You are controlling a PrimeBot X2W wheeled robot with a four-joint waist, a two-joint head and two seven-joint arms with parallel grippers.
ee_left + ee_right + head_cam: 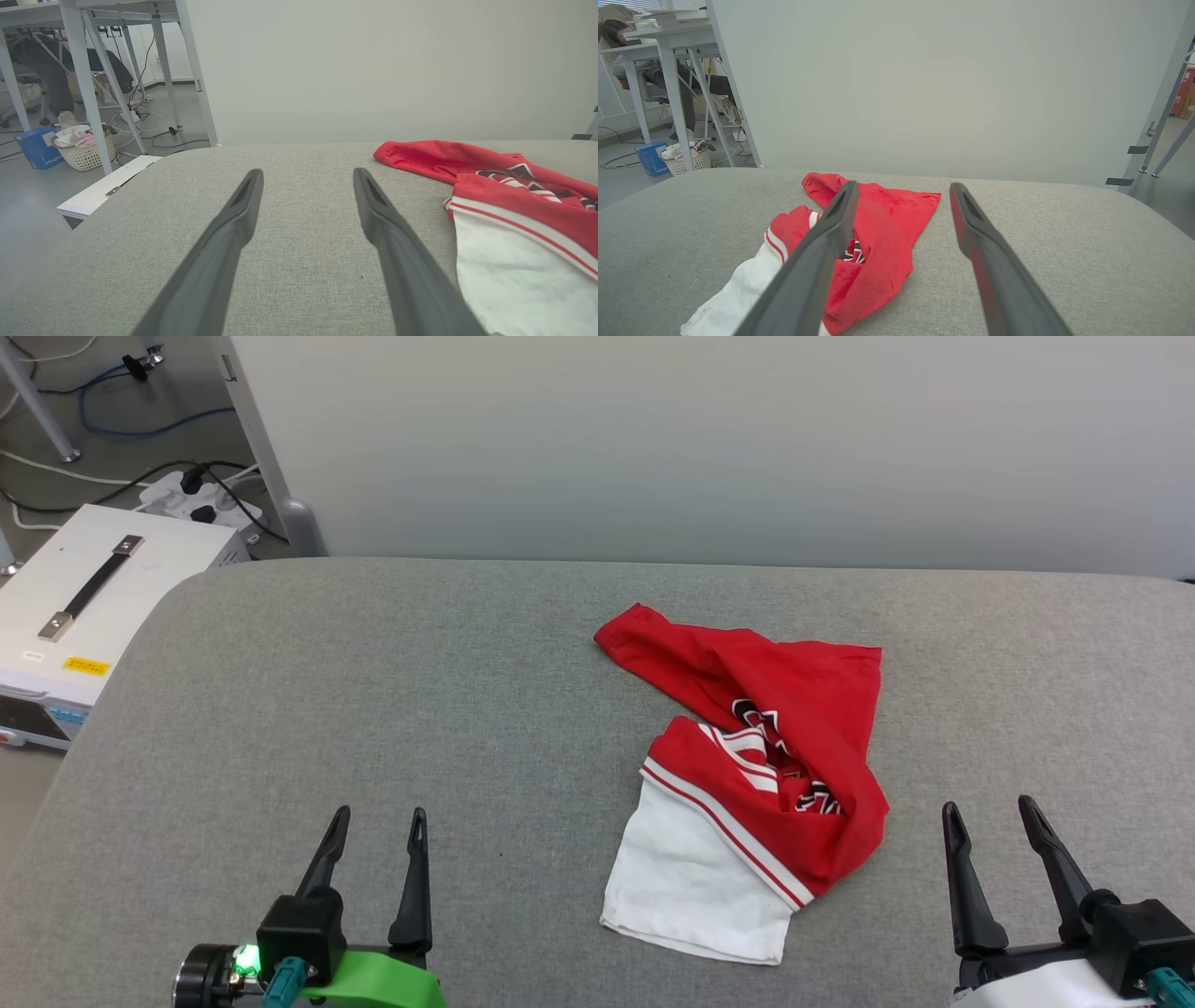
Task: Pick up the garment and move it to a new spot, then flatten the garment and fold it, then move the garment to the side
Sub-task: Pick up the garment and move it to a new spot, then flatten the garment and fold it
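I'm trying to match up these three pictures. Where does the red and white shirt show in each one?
Head view: the garment right of centre on the grey table top.
Left wrist view: the garment at the right edge, white part nearest.
Right wrist view: the garment lower left of centre.
Shared landmark: the pale wall behind the table's far edge.

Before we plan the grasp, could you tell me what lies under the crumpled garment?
Grey padded surface surrounds the garment; its red part overlaps the white sleeve. Anything beneath the folds is hidden.
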